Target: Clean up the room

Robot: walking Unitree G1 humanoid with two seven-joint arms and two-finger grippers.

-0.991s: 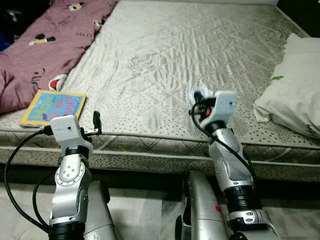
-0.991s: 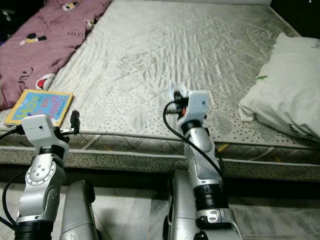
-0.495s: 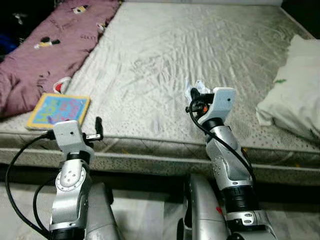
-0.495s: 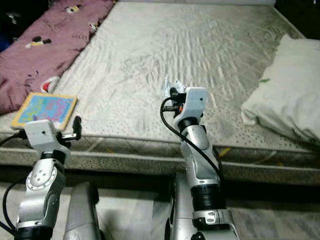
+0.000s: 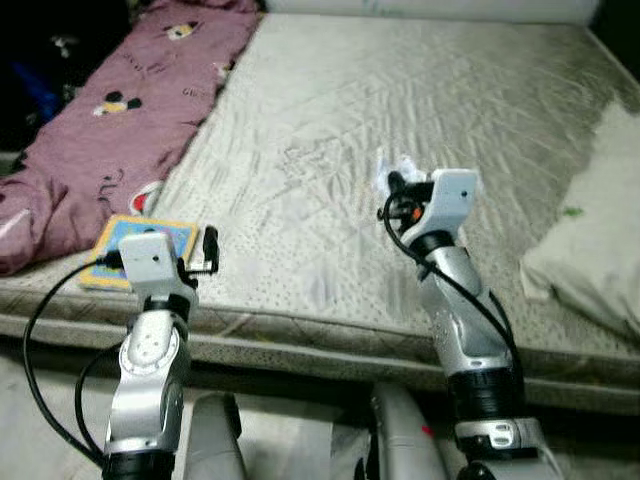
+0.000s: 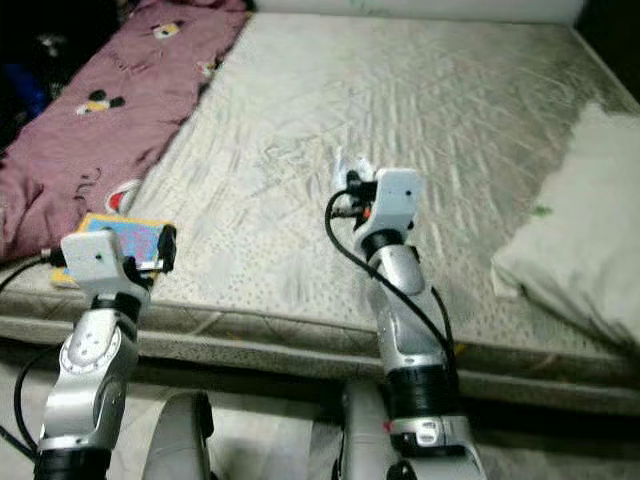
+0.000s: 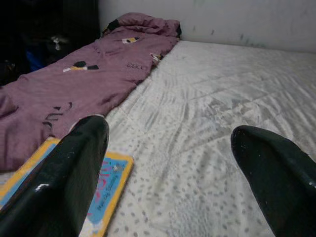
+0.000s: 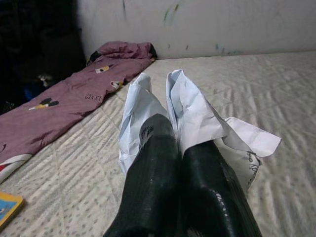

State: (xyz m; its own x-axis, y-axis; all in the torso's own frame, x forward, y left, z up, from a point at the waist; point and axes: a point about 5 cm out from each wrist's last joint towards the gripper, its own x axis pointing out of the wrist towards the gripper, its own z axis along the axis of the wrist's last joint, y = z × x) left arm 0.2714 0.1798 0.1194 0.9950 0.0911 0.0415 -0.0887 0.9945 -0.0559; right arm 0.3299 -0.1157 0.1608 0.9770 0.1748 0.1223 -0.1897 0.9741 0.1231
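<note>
Here the right hand is pinching crumpled white paper between closed fingers, holding it above the bed. Left hand is hanging wide open and empty just beside the book lying at the mattress edge.

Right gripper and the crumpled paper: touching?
Touching. The right wrist view shows the right gripper shut on the crumpled white paper, which sticks out past the black fingers, above the mattress.

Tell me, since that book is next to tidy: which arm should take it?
Left. The left gripper is open right beside the book at the mattress edge, while the right gripper is shut on crumpled paper.
</note>
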